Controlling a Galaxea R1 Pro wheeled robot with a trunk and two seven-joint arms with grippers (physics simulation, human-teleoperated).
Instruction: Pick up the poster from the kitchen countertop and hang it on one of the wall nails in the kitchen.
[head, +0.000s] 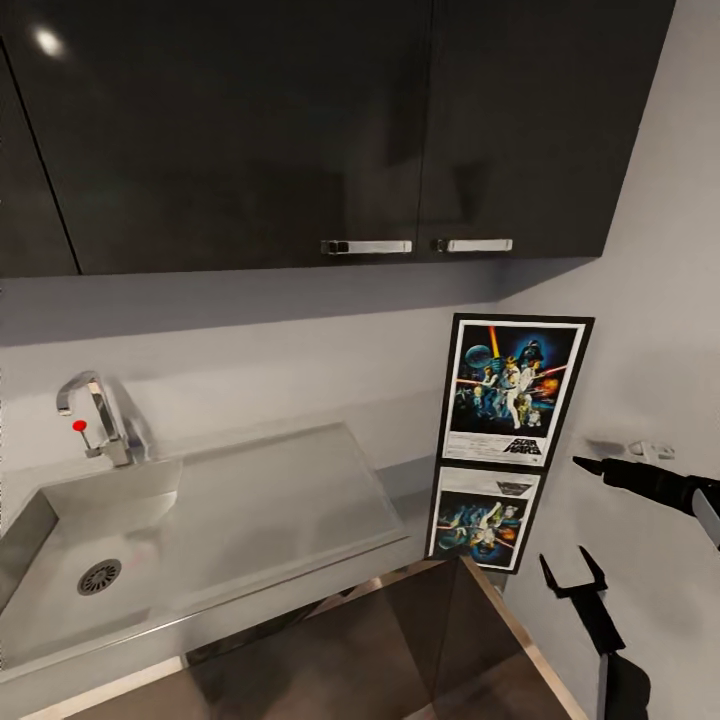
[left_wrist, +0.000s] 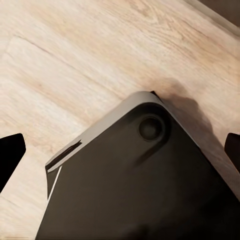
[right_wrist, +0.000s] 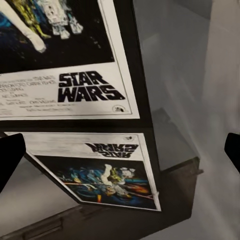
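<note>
Black fingertips of the right gripper (right_wrist: 120, 150) stand wide apart and empty, facing the black-framed, white-bordered Star Wars poster (right_wrist: 65, 60), which stands upright at the right end of the grey steel countertop (head: 300, 500) near the pale grey side wall (head: 650, 330), with the same picture upside down in its lower half (head: 487, 517). Over pale wooden flooring (left_wrist: 75, 60) and a dark rounded robot part (left_wrist: 150, 185), the left gripper (left_wrist: 120, 155) is spread wide too, holding nothing.

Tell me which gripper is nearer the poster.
Right. The right gripper hovers open just beside the poster, which stands on the countertop. The left gripper hangs open low over the wood floor, far from it.
</note>
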